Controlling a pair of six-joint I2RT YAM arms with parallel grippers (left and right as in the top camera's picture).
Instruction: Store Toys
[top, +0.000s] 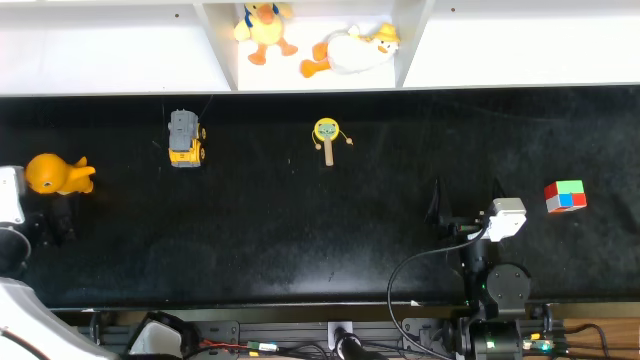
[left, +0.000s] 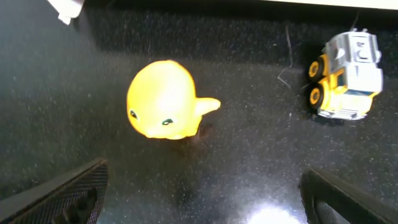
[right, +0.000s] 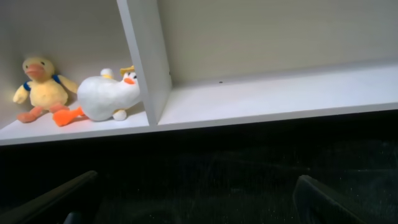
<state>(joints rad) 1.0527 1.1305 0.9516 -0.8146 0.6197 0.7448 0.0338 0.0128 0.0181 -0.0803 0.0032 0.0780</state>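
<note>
An orange round whale-like toy (top: 58, 174) (left: 165, 99) lies at the table's left. My left gripper (left: 202, 208) is open just short of it, with the toy ahead of the spread fingers (left: 68, 196) and nothing between them. A yellow-and-grey toy truck (top: 185, 138) (left: 348, 78) stands farther right. A green rattle (top: 327, 134) lies mid-table and a coloured cube (top: 565, 196) at the right. My right gripper (top: 465, 208) (right: 193, 214) is open and empty, facing the shelf.
A white shelf (top: 120, 50) (right: 280, 96) runs along the back. Its middle bay holds a yellow duck plush (top: 263, 28) (right: 40, 84) and a white goose plush (top: 352, 50) (right: 106, 96), beside a divider (right: 146, 62). Cables hang at the table's front edge.
</note>
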